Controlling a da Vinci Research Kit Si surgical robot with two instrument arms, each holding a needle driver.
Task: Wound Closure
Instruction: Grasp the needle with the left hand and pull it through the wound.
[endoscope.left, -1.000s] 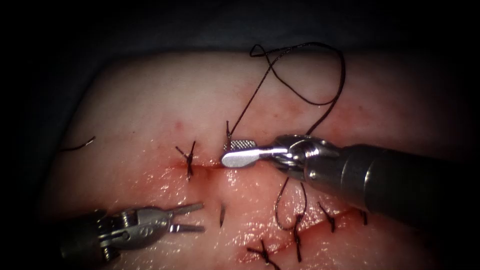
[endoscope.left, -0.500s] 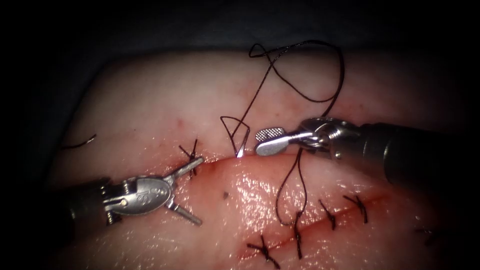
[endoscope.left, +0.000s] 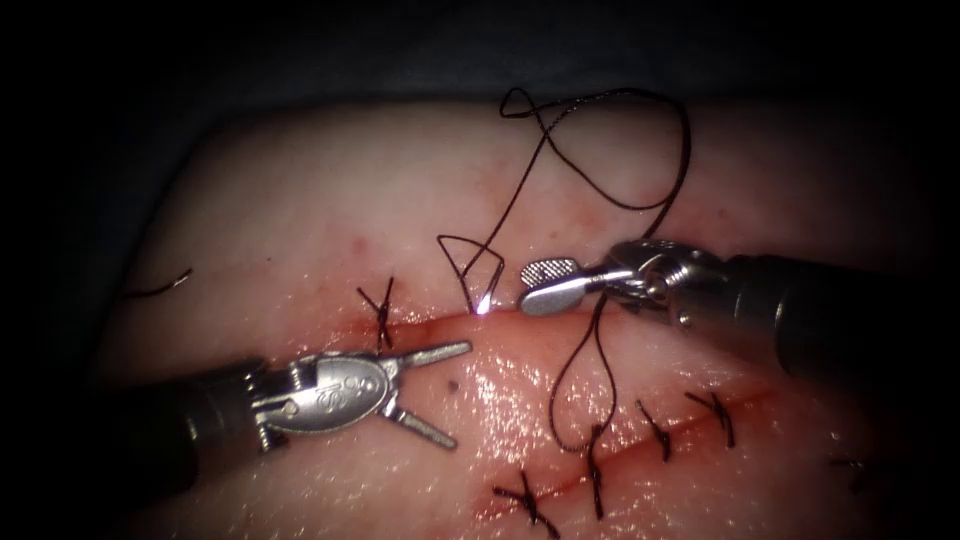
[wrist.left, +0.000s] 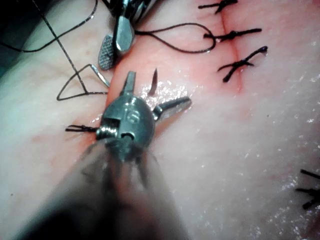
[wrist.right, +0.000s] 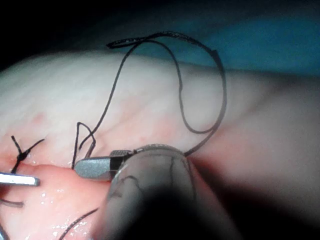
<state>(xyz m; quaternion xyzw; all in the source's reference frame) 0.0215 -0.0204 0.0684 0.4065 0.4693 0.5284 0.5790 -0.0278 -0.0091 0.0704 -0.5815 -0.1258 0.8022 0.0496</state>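
Both hands were open and held nothing. The needle (endoscope.left: 484, 296) stood in the cut (endoscope.left: 430, 326) mid-frame, between left hand (endoscope.left: 440, 395) and right hand (endoscope.left: 545, 283), thread (endoscope.left: 600, 150) looping above.

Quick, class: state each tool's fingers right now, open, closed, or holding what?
Left tool: fingers open, holding nothing, over the tissue below the cut.
Right tool: fingers open, holding nothing, beside the needle standing in the tissue.

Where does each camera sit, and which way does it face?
Endoscope: above and in front, facing the cut; left tool and right tool, both open, empty.
Left wrist: rides its shaft, facing its own jaws.
Right wrist: likewise, facing its own jaws.
All share the needle, sunk in tissue at the cut.
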